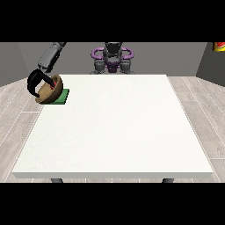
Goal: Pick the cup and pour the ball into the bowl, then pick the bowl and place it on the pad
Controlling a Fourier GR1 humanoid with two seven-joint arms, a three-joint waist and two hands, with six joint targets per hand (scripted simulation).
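Bowl (49, 90) tilted over green pad (61, 97), fingers of view-left hand (34, 83) curled round its rim

One desk (114, 127), white, fills frame centre. One bowl (52, 91), brown, tilted, upper left of frame. One pad (61, 97), green, upper left, partly under bowl. One small red thing inside bowl, too small to name for sure. One hand (36, 82), black, upper left, at bowl. One robot torso (112, 58), top centre. One red-and-yellow object (219, 46), cut by frame's upper right edge.
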